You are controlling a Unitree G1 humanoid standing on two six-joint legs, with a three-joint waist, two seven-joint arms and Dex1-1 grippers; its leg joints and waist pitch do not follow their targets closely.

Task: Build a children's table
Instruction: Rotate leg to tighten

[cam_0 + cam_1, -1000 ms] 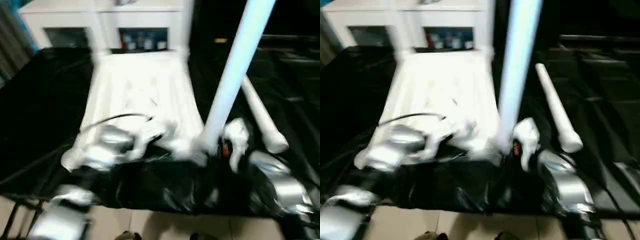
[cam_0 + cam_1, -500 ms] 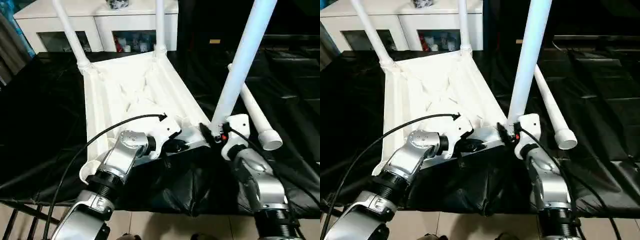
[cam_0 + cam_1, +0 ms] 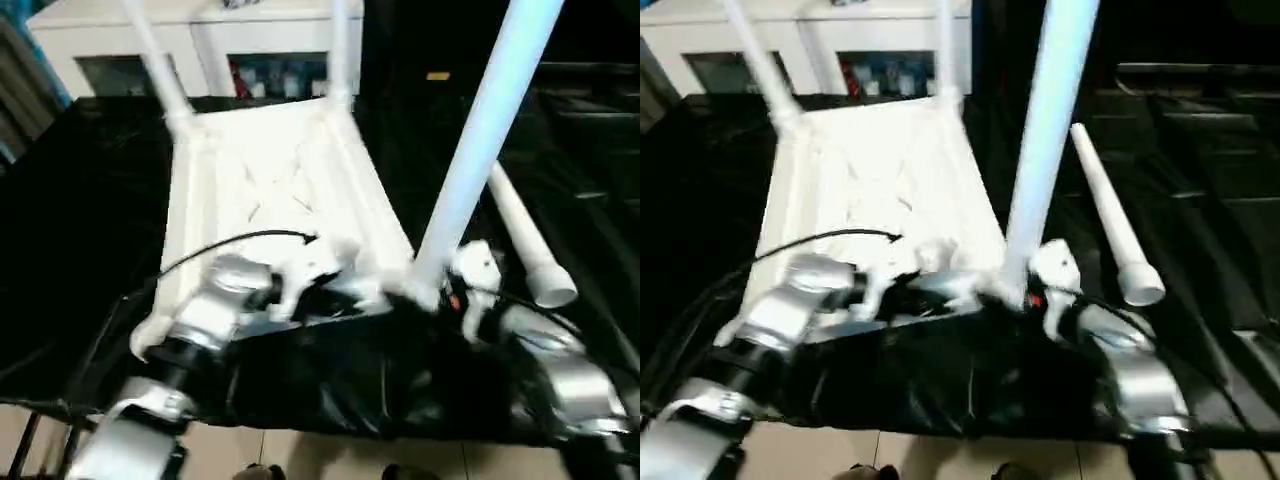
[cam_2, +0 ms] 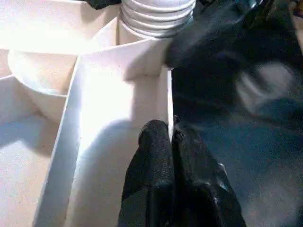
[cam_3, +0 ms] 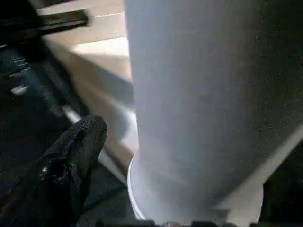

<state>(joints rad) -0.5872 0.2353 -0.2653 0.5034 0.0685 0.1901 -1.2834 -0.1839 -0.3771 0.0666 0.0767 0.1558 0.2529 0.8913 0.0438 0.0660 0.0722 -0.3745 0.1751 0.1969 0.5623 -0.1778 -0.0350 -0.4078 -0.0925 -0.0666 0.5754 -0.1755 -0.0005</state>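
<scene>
The children's table [image 3: 270, 180] lies upside down on the black cloth [image 3: 80, 220]. In its wrist view the left gripper [image 4: 170, 137] pinches the near rim; the right gripper [image 5: 142, 156], seemingly spread wide, flanks the near-right leg [image 3: 480, 130].

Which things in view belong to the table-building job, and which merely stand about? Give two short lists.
Belonging:
upturned table top
three legs standing in its corner sockets, nearest one
loose leg lying on the black sheet

Standing about:
white cabinet behind
black sheet under everything

White table top [image 3: 270, 190] upside down, 3 legs [image 3: 480, 140] upright.
</scene>
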